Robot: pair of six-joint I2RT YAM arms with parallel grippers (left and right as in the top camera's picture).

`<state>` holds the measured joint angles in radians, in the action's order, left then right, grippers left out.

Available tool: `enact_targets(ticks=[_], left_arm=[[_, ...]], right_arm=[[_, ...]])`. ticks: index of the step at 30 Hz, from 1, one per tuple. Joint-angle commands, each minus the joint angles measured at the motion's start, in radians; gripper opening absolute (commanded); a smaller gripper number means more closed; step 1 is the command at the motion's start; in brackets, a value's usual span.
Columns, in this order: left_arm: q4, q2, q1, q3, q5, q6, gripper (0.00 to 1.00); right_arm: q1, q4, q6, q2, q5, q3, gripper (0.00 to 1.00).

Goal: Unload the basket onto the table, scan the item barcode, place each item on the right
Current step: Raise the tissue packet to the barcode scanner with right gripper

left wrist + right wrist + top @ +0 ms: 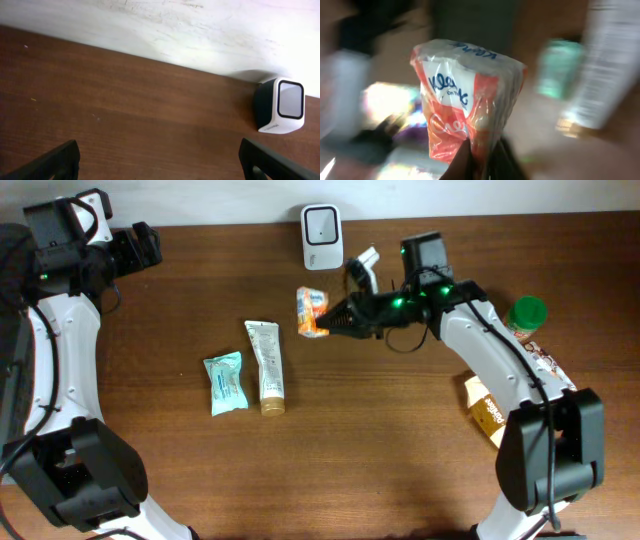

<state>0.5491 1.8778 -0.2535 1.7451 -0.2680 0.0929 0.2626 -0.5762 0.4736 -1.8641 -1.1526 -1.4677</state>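
Overhead view, with both wrist views. We see the right gripper (327,322) closed on a tissue packet (311,311), orange and white, pinched at one end between the dark fingers (464,163). The packet is near the scanner (321,223), on the side toward the middle of the table (380,440), and apart from it. It is held up off the tabletop. The right wrist view is blurred, though we can read blue lettering on the packet's white panel.

The left gripper (146,244) is at the far left corner of the table, with its jaws spread wide and nothing between them. In its wrist view we see bare wood between the two fingertips (64,159), and the scanner stands against the wall to the right.

A teal packet (226,383) and a tube (266,367) lie side by side left of centre. A green-lidded jar (526,314) and a yellow packet (482,406) sit at the right edge, beside the right arm.
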Motion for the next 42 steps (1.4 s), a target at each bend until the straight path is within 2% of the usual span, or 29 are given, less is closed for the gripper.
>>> enact_targets(ticks=[1,5,9,12,15,18,20,27,31,33,42], left_arm=[[-0.002,0.007,0.002,0.010,0.007,-0.019,0.99],[-0.002,0.006,0.002,0.010,0.006,-0.019,0.99],[-0.002,0.007,0.002,0.010,0.007,-0.019,0.99],[-0.002,0.007,0.002,0.010,0.007,-0.019,0.99],[-0.002,0.007,0.002,0.010,0.007,-0.019,0.99],[-0.002,0.006,0.002,0.010,0.007,-0.019,0.99],[-0.002,0.006,0.002,0.010,0.006,-0.019,0.99],[-0.002,0.007,0.002,0.010,0.007,-0.019,0.99],[-0.002,0.007,0.002,0.010,0.007,-0.019,0.99],[-0.002,0.007,0.002,0.010,0.007,-0.019,0.99],[-0.002,0.007,0.002,0.010,0.007,-0.019,0.99]], right_arm=[[0.053,-0.109,-0.080,0.024,0.552,-0.008,0.04],[0.073,-0.298,-0.132,0.015,0.778,-0.154,0.04],[0.073,-0.549,-0.202,-0.084,0.975,-0.509,0.04],[0.080,-0.623,-0.289,-0.192,1.069,-0.764,0.04],[0.114,-0.553,-0.402,-0.283,1.290,-0.909,0.04],[0.165,-0.272,-0.640,-0.384,1.600,-0.911,0.04],[0.178,-0.156,-0.764,-0.436,1.681,-0.911,0.04],[0.185,0.201,-1.179,-0.631,1.714,-0.911,0.04],[0.185,0.311,-1.349,-0.710,1.714,-0.911,0.04],[0.185,0.324,-1.388,-0.729,1.713,-0.911,0.04],[0.189,0.304,-1.390,-0.754,1.711,-0.911,0.04]])
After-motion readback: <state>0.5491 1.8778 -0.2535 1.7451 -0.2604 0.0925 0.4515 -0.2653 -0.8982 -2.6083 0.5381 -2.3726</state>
